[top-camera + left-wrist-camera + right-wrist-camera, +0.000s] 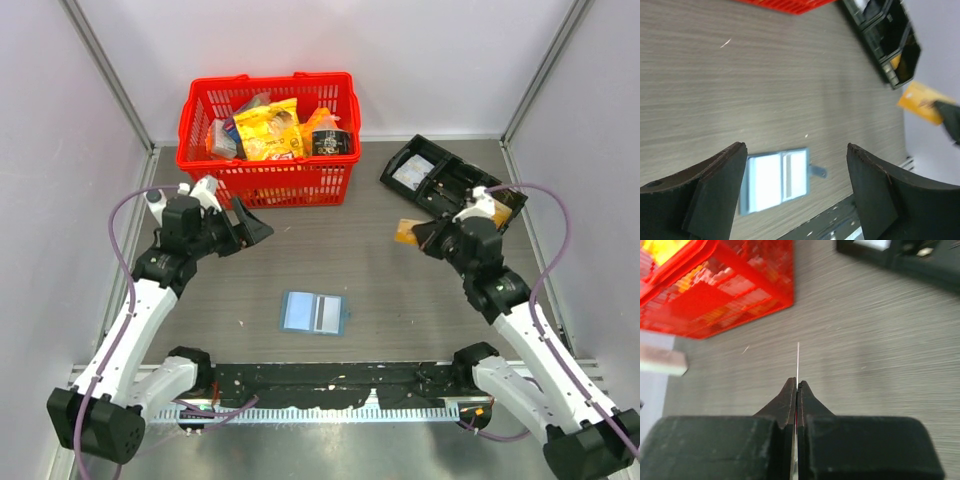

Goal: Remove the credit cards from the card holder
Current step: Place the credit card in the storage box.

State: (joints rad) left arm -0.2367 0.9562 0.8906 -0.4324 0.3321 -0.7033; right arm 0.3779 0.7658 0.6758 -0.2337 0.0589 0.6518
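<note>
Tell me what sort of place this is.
Probably a lab robot test cell: plain pale wall panels in metal framing, a left arm and right arm bolted at the table's near edge, and a red basket of packaged goods as props.

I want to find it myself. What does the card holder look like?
Find the red basket at the back of the table. Come straight toward the near edge: the card holder lies open and flat, alone. Unlike the black tray, it is small and pale blue.
</note>
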